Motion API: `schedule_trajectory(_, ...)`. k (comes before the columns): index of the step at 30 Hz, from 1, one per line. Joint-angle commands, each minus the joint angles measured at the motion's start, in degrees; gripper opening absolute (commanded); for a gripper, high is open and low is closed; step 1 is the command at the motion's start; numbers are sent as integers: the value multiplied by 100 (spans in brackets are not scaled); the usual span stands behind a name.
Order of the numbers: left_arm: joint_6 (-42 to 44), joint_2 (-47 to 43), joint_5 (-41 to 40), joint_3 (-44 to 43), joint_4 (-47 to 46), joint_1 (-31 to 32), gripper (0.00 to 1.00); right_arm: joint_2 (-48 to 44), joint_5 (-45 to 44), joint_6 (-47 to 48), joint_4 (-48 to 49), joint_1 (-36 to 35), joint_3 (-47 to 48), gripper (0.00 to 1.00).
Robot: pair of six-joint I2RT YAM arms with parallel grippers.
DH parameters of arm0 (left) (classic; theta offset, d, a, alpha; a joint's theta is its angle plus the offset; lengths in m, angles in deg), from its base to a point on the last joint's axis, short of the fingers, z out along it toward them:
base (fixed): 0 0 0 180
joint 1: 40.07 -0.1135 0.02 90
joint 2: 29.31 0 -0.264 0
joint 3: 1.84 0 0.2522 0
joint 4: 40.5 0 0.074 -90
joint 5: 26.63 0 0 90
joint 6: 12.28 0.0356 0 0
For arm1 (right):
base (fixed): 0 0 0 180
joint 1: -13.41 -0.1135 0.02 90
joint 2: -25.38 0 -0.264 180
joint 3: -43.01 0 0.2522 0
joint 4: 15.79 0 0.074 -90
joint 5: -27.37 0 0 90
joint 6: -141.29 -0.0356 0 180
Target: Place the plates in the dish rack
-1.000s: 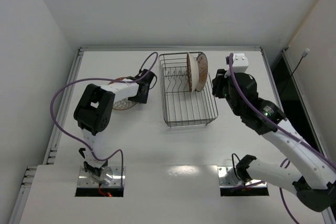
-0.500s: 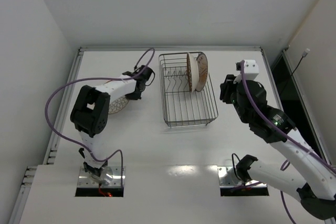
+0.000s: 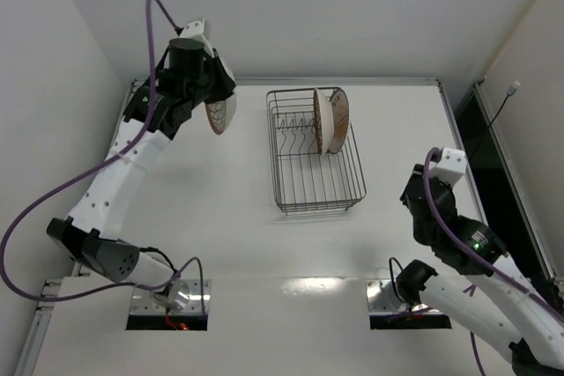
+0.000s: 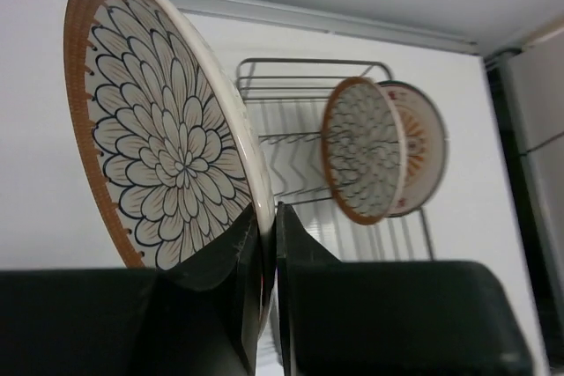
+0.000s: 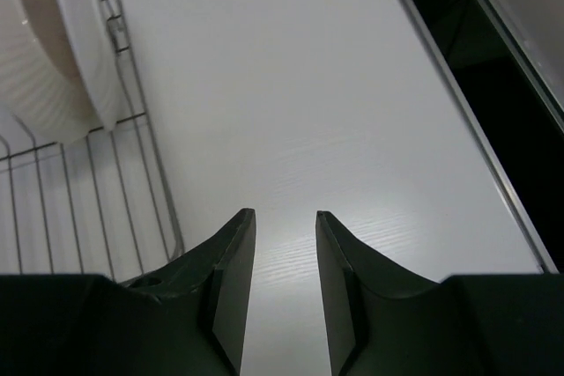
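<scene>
**Left gripper holds a petal plate in the air; two plates already stand in the rack**

The left gripper (image 4: 264,239) is pinching the lower rim of a brown-rimmed petal plate (image 4: 159,129), one finger on each face. The plate stands on edge, rising up and to the left of the fingers, with its patterned face turned toward the wrist camera. In the top view, gripper and plate hang high above the far left part of the white table (image 3: 220,235), clear of its surface.

Ahead of this gripper and off to its right lies the dish rack (image 3: 308,184), a dark wire basket. Two plates stand upright in it, side by side at the rack's far end. The nearer one to the left gripper is a second petal plate (image 4: 363,149). Just behind it, partly hidden, is the white plate with an orange sunburst (image 4: 423,143).

The right gripper (image 5: 285,235) hangs over bare table with its jaws a little way apart and nothing between them. The rack is ahead of it and to its left, and from there only the two racked plates' pale undersides show. This gripper is well apart from the rack.
</scene>
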Motion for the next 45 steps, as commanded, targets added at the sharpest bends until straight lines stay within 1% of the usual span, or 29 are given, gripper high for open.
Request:
schedule_trajectory(1, -471, -307, 769, -193, -642, -129, 0, -418, -1005, -678, -104, 11, -415, 32)
schedule_trajectory(2, -560, -308, 1294, -132, -1009, -130, 0, -490, -1006, -802, -208, 11, -416, 32)
schedule_trajectory(3, -761, -369, 1595, -53, -1239, -190, 0, -543, -1006, -742, -96, 11, -468, 32)
schedule_trajectory(4, -893, -369, 2102, 209, -1502, -269, 0, -543, -1059, -742, -95, 11, -468, 30)
schedule_trajectory(5, -1034, -421, 2369, 377, -1774, -270, 0, -543, -1138, -803, -95, 11, -468, 30)
schedule_trajectory(6, -1192, -422, 2624, 587, -2438, -418, 0, -543, -1138, -882, -234, 11, -529, 30)
schedule_trajectory(7, -1576, -483, 2887, 815, -2828, -420, 0, -474, -1138, -882, -235, 11, -530, 30)
schedule_trajectory(8, -1798, -483, 3342, 1253, -3580, -498, 0, -412, -1138, -882, -235, 11, -530, 30)
schedule_trajectory(10, -2367, -483, 3679, 1633, -4322, -551, 0, -359, -1138, -935, -288, 11, -530, 30)
schedule_trajectory(11, -2519, -483, 3864, 1940, -4639, -551, 0, -359, -1138, -935, -288, 11, -478, 30)
schedule_trajectory(12, -2668, -483, 3926, 2091, -5234, -551, 0, -359, -1138, -935, -340, 11, -477, 30)
schedule_trajectory(14, -3073, -431, 4136, 2511, -5800, -551, 0, -359, -1191, -987, -341, -41, -477, 30)
schedule_trajectory(15, -3213, -431, 4199, 2653, -6411, -612, 0, -359, -1191, -988, -341, -42, -477, 30)
schedule_trajectory(16, -3476, -431, 4199, 2803, -6696, -613, 0, -420, -1191, -988, -341, -42, -477, 30)
schedule_trajectory(18, -3627, -431, 4348, 3093, -7311, -613, 0, -420, -1191, -988, -341, -42, -477, 30)
schedule_trajectory(20, -3750, -431, 4349, 3251, -7550, -613, 0, -420, -1191, -988, -341, -42, -477, 30)
schedule_trajectory(23, -4031, -299, 4419, 3384, -8156, -613, 0, -368, -1191, -988, -341, -42, -477, 30)
schedule_trajectory(24, -4119, -151, 4419, 3445, -8419, -561, 0, -367, -1139, -988, -341, -42, -477, 30)
schedule_trajectory(26, -4173, -27, 4419, 3446, -8631, -560, 0, -367, -1138, -988, -341, -42, -477, 30)
schedule_trajectory(30, -4103, 543, 4419, 3191, -8719, -490, 0, -315, -1138, -988, -341, -42, -477, 30)
schedule_trajectory(31, -4103, 545, 4419, 3191, -8816, -490, 0, -315, -1138, -988, -341, -42, -477, 30)
schedule_trajectory(33, -4251, 764, 4472, 3138, -8887, -437, 0, -315, -1138, -988, -341, -94, -477, 30)
schedule_trajectory(41, -4199, 984, 4226, 3244, -9097, -437, 0, -210, -1138, -988, -341, -94, -477, 30)
schedule_trajectory(45, -4138, 1037, 4007, 3183, -9098, -305, 0, -209, -1138, -988, -341, -147, -477, 30)
